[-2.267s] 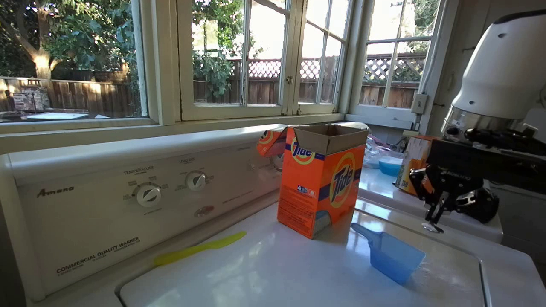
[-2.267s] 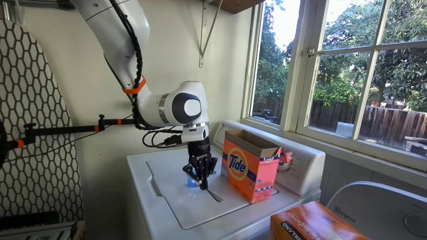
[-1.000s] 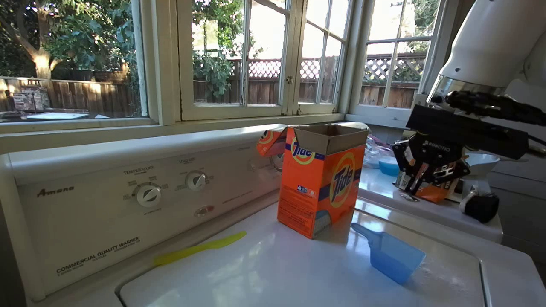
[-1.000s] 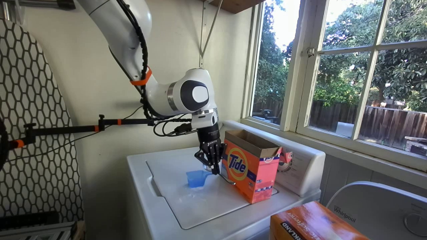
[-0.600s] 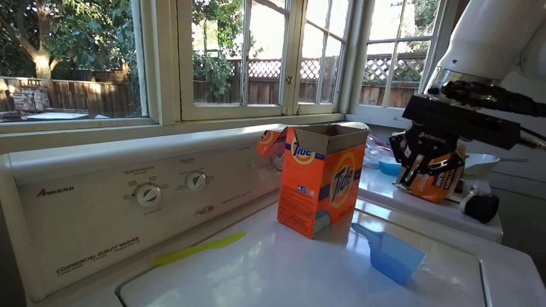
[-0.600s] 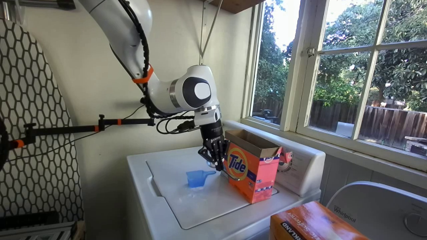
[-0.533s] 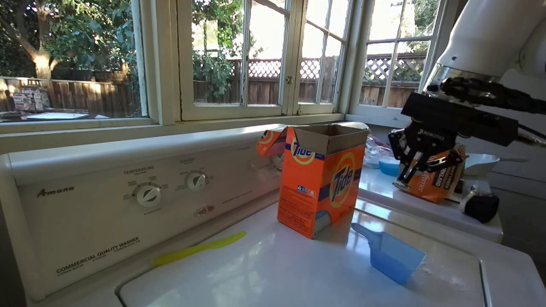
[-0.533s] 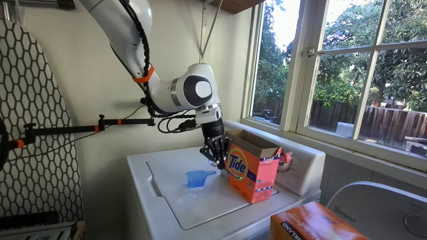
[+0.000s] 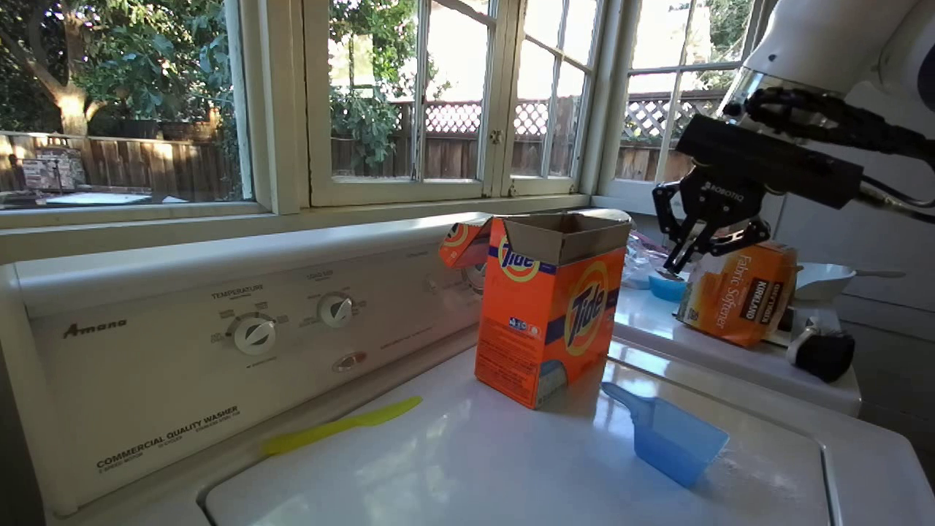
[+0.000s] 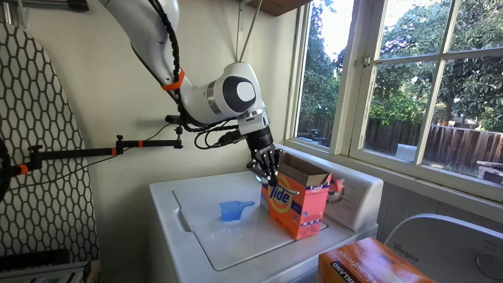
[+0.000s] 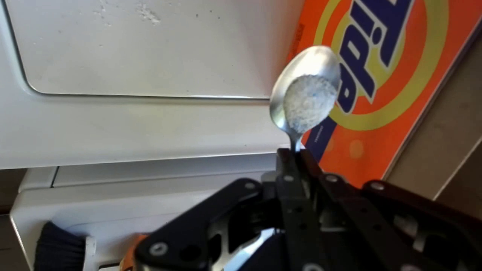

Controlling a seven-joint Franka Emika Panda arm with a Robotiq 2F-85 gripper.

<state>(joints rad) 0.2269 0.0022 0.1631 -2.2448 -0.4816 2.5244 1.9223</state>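
My gripper (image 11: pixel 296 153) is shut on the handle of a metal spoon (image 11: pixel 324 60); the handle's far part is hidden among the fingers. White powder (image 11: pixel 310 99) with blue specks sits in the spoon's bowl. In an exterior view the tilted gripper (image 10: pixel 273 182) is beside the orange Tide box (image 10: pixel 310 214), with the spoon (image 10: pixel 291 191) in front of its logo face, below the rim. The box (image 9: pixel 549 321) stands upright with its top flap folded out. On the washer lid lies a blue scoop (image 9: pixel 679 442), lower than the gripper (image 9: pixel 673 269).
A yellow-green plastic utensil (image 9: pixel 340 426) lies near the control panel (image 9: pixel 168 365). A fabric softener box (image 9: pixel 738 296) and a blue bowl (image 9: pixel 666 286) stand on the neighbouring machine. Spilled powder (image 11: pixel 147 14) dots the washer lid. A dark-bristled brush (image 11: pixel 60 246) shows in the wrist view.
The gripper has risen from low over the lid, tilted, and moved towards the Tide box, carrying the spoon with it. Box, scoop and yellow-green utensil have stayed put.
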